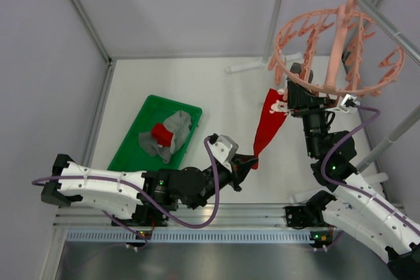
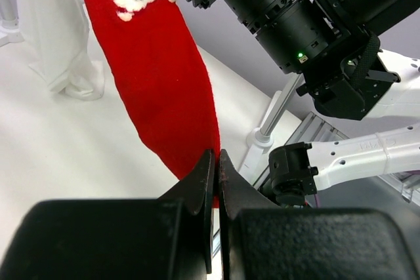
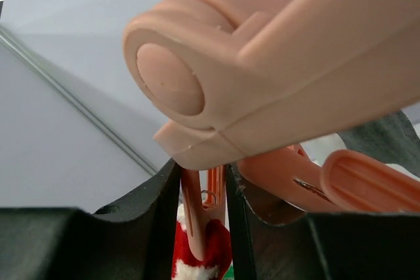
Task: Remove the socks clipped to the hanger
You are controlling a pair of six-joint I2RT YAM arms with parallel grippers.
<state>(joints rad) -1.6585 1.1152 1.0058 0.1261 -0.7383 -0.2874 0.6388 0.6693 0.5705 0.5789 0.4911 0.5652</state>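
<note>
The red sock (image 1: 268, 126) hung by its cuff from 1 clip (image 3: 197, 208) under the near rim of the hanger (image 1: 341, 44), which hung at the upper right. Its toe slanted down and left to the left gripper (image 2: 216, 159), whose jaws were fully closed with the toe pinched between them. The right gripper (image 3: 202, 181) was up at the cuff with 1 finger close on each side of that clip. Whether the fingers were pressing it could not be told.

The step in hand looked like opening the clip so that the sock came free. Done well, the right fingers would squeeze the clip's upper legs, not the cloth, and press squarely so the clip did not twist away. The left arm would do best with only light tension along the sock, pulling down and left once the clip opened. A hard tug might swing the hanger. Other socks (image 1: 167, 134) lay in the green tray (image 1: 128, 132).
</note>
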